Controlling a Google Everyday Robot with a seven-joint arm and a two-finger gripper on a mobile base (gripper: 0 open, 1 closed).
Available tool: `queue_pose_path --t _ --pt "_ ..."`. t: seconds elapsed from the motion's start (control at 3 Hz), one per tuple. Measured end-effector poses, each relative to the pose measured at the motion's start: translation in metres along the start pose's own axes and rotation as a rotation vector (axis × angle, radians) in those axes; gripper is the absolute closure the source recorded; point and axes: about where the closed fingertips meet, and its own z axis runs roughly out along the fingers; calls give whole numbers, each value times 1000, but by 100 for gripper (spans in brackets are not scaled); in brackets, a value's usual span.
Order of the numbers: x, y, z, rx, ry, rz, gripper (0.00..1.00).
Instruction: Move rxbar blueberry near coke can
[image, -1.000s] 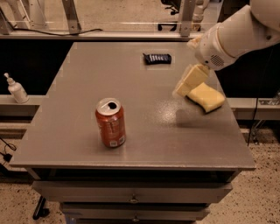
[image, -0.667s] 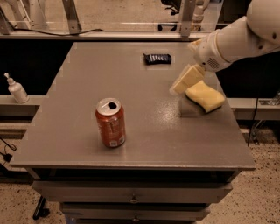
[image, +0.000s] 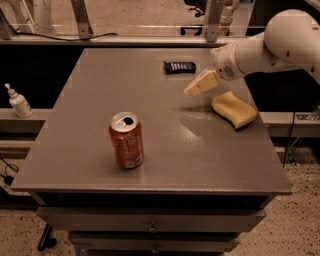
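On the far left, off the table (image: 75, 150), I see a white pump bottle (image: 19, 102) on a ledge. Moving right, the coke can (image: 126, 140) stands upright near the table's front edge. The rxbar blueberry (image: 180, 66) lies flat near the far edge, well apart from the can. The gripper (image: 192, 90) hangs in the air just right of the bar and slightly nearer to me. It points down and left and does not touch the bar. It is open, and I see nothing held in it. To its right a yellow sponge (image: 234, 109) lies on the table, close below the wrist. The white arm (image: 280, 42) comes in from the upper right. Nothing lies between the gripper and the bar. Compared with a second ago, the gripper has drifted left and toward the far edge, away from the sponge and closer to the bar. The can, bar and sponge have not moved.
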Motion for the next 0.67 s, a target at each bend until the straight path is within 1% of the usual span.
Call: queue_pose_path --t 0.33,0.67 --pt "-10 -23 33 26 -54 42 0" --pt "-15 -43 63 50 -63 65 0"
